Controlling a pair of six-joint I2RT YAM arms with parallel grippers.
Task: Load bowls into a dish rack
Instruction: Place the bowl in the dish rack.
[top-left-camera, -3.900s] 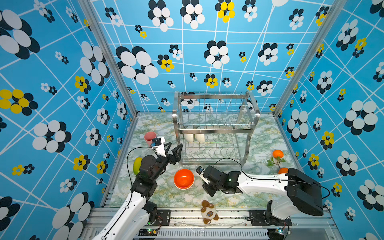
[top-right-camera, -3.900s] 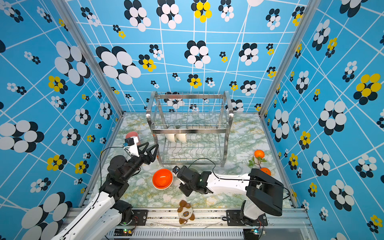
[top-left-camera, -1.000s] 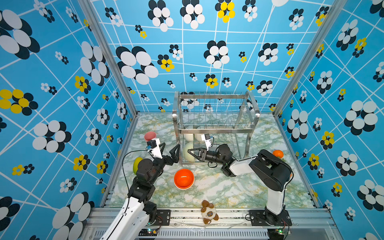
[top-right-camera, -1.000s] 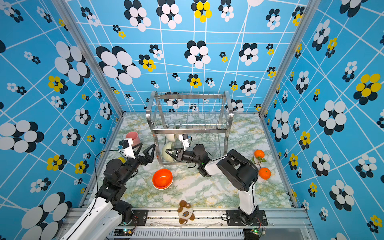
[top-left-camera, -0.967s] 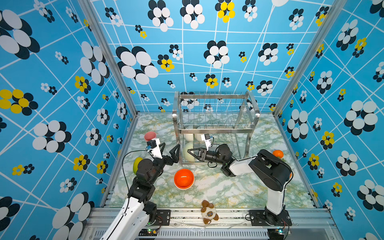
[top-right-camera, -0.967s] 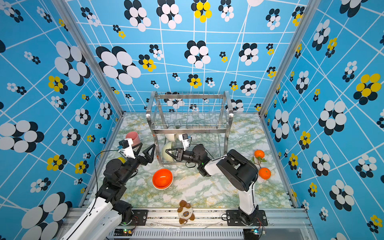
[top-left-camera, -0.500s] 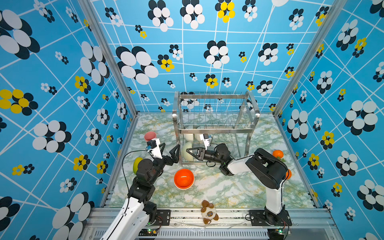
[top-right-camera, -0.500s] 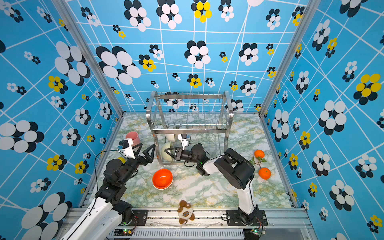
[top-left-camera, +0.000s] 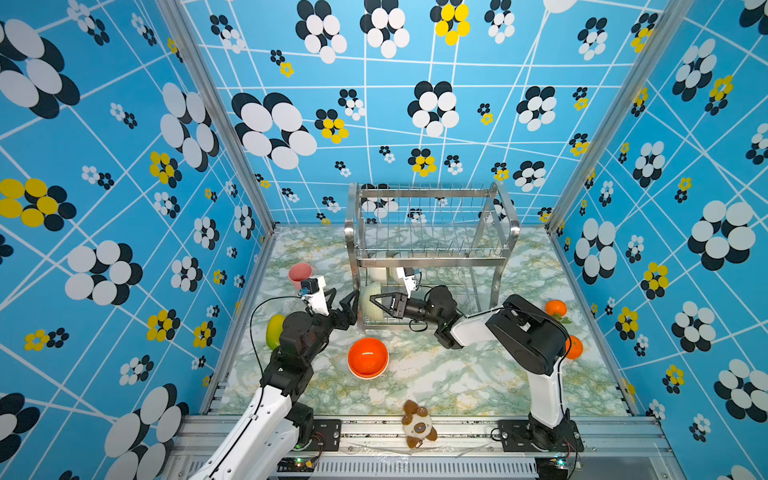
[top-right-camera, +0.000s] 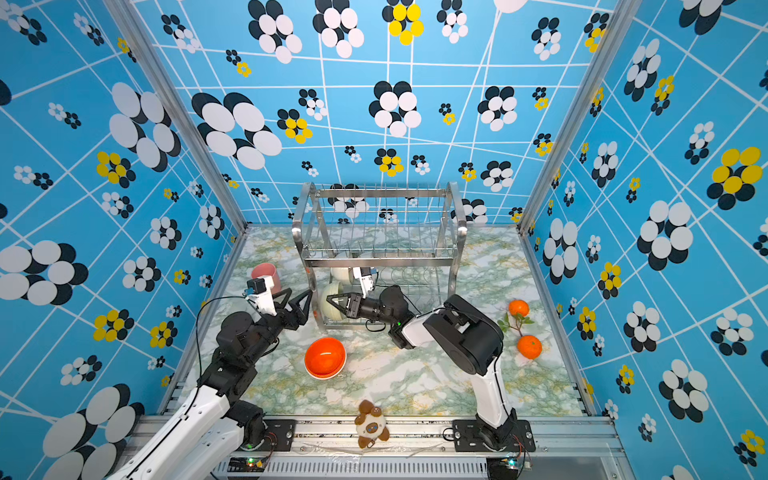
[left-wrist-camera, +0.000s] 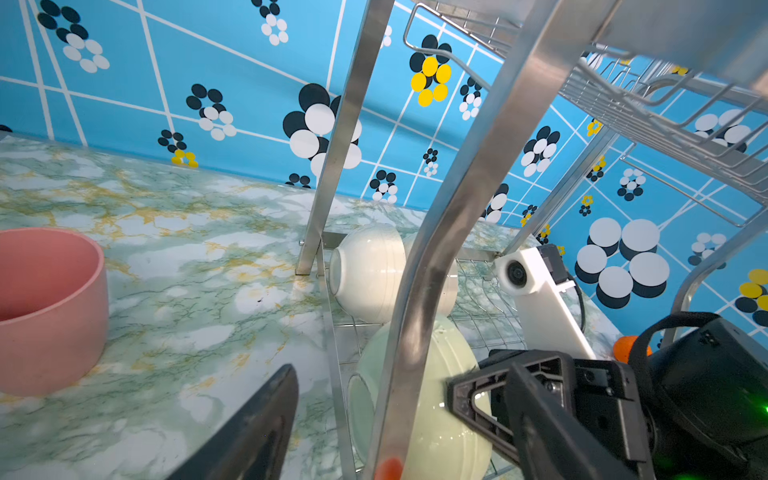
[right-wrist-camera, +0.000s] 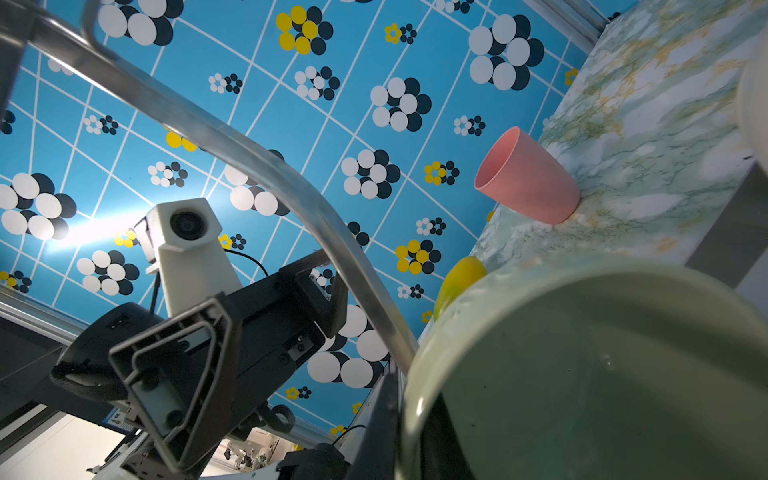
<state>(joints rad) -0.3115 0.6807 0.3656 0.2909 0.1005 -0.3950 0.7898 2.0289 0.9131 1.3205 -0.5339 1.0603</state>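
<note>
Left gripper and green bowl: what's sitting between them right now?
The rack's curved side frame stands between the left gripper and the green bowl. The left wrist view shows it crossing in front of the bowl.

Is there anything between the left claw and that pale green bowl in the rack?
Yes. The curved steel side frame of the dish rack stands between the open left gripper and the green bowl. The bowl sits inside the lower tier, held at its rim by the right gripper.
</note>
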